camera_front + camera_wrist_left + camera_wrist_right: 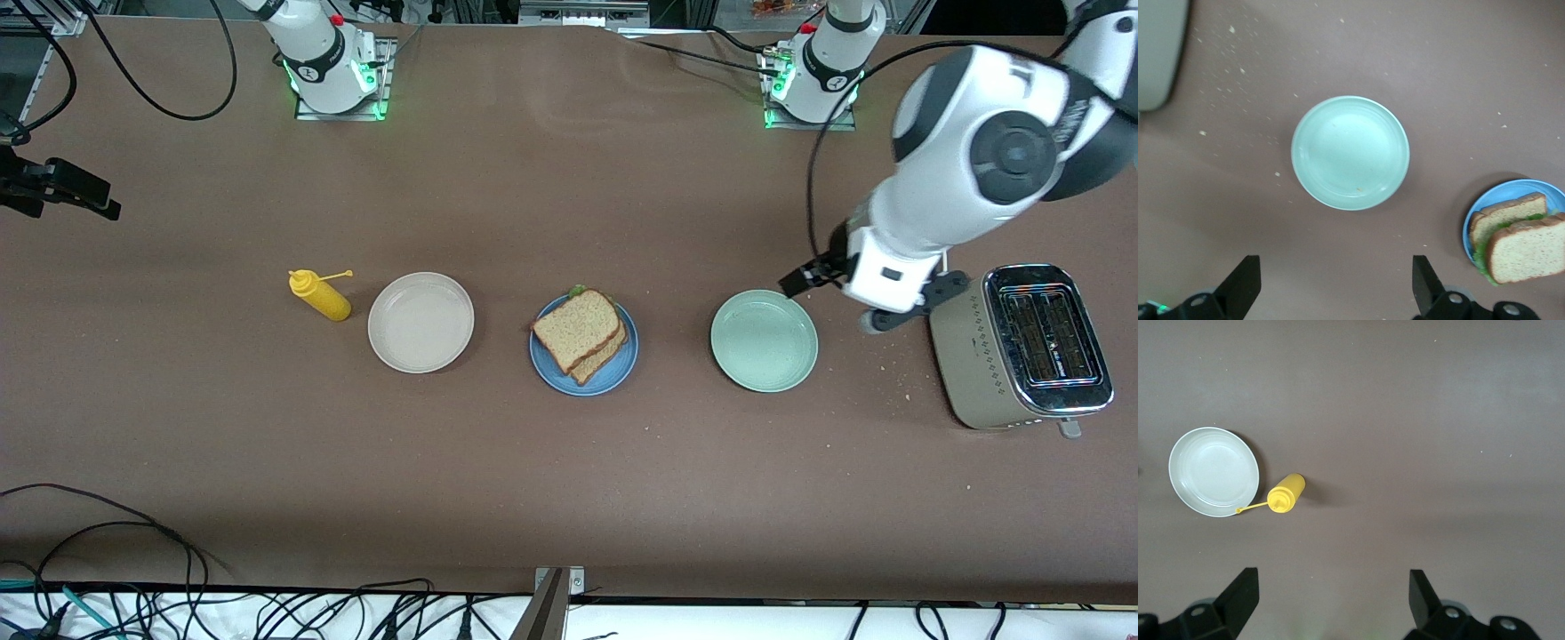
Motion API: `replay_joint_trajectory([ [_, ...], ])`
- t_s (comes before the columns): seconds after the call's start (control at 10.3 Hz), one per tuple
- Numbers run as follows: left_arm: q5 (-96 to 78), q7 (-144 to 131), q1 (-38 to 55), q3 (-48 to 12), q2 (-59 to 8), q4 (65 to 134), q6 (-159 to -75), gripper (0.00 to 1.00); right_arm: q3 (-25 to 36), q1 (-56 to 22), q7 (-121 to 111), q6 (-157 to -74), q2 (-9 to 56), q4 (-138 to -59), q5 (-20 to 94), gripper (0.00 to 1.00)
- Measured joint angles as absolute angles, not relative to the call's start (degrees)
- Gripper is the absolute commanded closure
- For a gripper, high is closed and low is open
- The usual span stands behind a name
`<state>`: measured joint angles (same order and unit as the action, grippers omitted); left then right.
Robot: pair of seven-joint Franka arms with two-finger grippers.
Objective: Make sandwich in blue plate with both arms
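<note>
Two pairs of fingers, both spread wide and holding nothing; my left gripper (1331,293) hangs in the air between the pale mint-green plate (764,340) and the toaster (1021,345), its fingers (1241,283) parted over bare brown surface (569,498) dotted with crumbs; my right gripper (1328,603) waits high toward the right arm's end of the surface, fingers just as wide, looking down on the beige-white plate (1213,472) and the yellow squeeze bottle (1286,493) lying just beside it. The sandwich (580,334) sits on the blue plate (622,369), midway between the other two plates; two slices of brown bread stacked slightly askew, green lettuce peeping from between them. By my judgement the job looks done; little seems left but to draw both arms clear.
</note>
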<state>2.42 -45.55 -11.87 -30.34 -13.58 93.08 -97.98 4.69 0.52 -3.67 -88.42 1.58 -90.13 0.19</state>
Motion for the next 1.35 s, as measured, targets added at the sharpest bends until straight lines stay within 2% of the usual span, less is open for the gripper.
replay_joint_trajectory([
  [0.58, 2.46, -25.18, -23.05, -30.09, -12.08, 89.82, -92.78, 0.0, 4.64, 0.51, -3.24, -87.57, 1.61, -90.13, 0.14, 0.0],
  [1.06, 2.46, -22.06, -23.6, -30.13, -11.77, 89.82, -90.93, 0.0, 4.7, 0.52, -3.21, -87.44, 1.61, -90.13, 0.14, 0.0],
  [1.16, 2.46, -21.99, -22.57, -28.75, -11.71, 89.82, -90.87, 0.0, 4.69, 0.52, -3.21, -87.44, 1.61, -90.13, 0.14, 0.0],
  [1.35, 2.46, -20.05, -16.91, -21.65, -11.16, 89.82, -90.74, 0.0, 4.69, 0.51, -3.21, -87.44, 1.61, -90.13, 0.14, 0.0],
])
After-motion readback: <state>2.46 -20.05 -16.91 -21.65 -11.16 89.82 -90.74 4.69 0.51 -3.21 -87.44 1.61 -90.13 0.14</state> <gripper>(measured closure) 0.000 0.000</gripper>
